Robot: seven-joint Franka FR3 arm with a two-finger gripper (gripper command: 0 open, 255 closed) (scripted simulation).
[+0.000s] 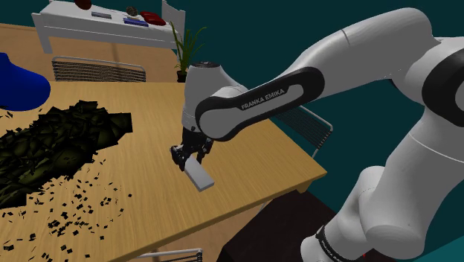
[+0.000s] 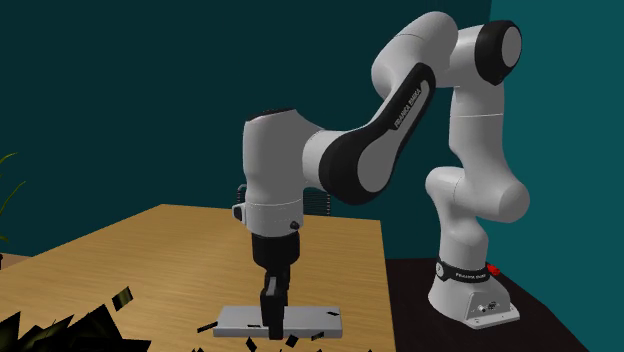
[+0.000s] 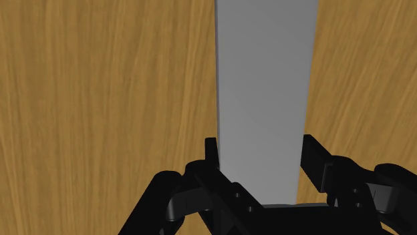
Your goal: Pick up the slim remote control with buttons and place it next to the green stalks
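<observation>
The remote (image 1: 199, 176) is drawn as a plain grey flat slab, with no buttons visible. It lies level on or just above the wooden table (image 1: 256, 167), near the table's front edge. My gripper (image 1: 189, 158) points straight down and is shut on the remote across its narrow width. In the wrist view the black fingers (image 3: 212, 157) clasp the grey remote (image 3: 264, 80) from both sides of my gripper (image 3: 260, 150). The second exterior view has my gripper (image 2: 272, 318) gripping the middle of the remote (image 2: 235, 320). The green stalks (image 1: 59, 141) form a dark ragged heap at the shoulder view's left.
Dark fragments (image 1: 82, 205) from the heap are scattered over the table toward the front. A blue object (image 1: 18, 82) sits at the far left. Chairs (image 1: 97, 69) stand behind and beside the table. A potted plant (image 1: 184, 48) and a white shelf (image 1: 104, 26) stand further back.
</observation>
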